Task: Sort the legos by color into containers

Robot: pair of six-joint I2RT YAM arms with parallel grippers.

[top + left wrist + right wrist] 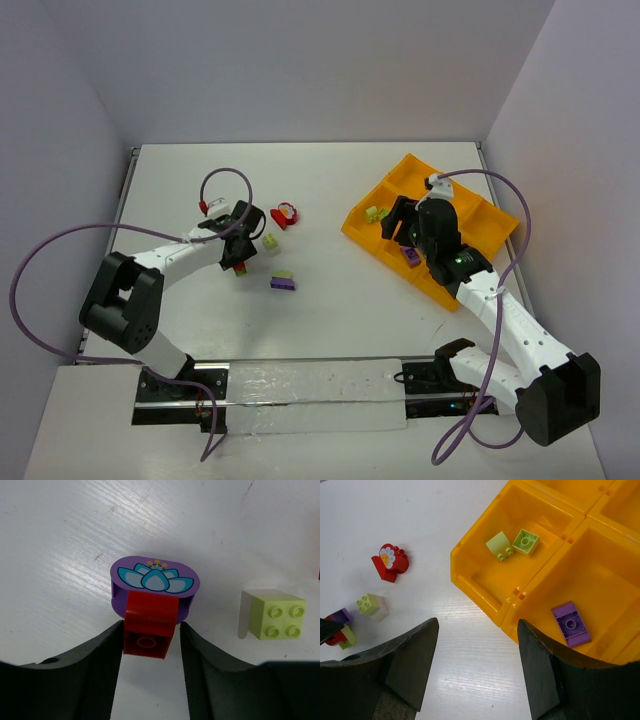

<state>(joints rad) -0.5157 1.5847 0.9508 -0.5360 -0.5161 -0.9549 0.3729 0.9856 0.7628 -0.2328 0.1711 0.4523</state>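
Left claw (150, 630) fingers (100, 670) fill the bottom of the left wrist view, one on each side of a red brick (150, 612). The pads sit right up against its sides. Clamped or only touching, cannot tell. The red brick is stuck to a purple brick (155, 577) with a lotus print, just ahead of the fingertips. The clump is on the white table (60, 540) or barely off it, cannot tell which. The right wrist view shows a lime bit (348, 636) on the same clump. A loose lime brick (277, 616) lies right of the left claw, near it, not touching.

Right claw (476, 630) is open wide with nothing between its fingers. It hangs over the left part of the tray (555, 547). Straight ahead of it, one compartment holds a lime pair (526, 541), side by side. Ahead-right, the next compartment holds a purple plate (571, 623), lying flat just past the right fingertip. Ahead-left, a red flower piece (390, 561) lies on the table, apart from the tray.

In the top view a purple-lime stack (283, 282) lies on the table between the two claws, nearer the left one, just beside it on its near side. The other tray compartments are partly hidden by the right arm.
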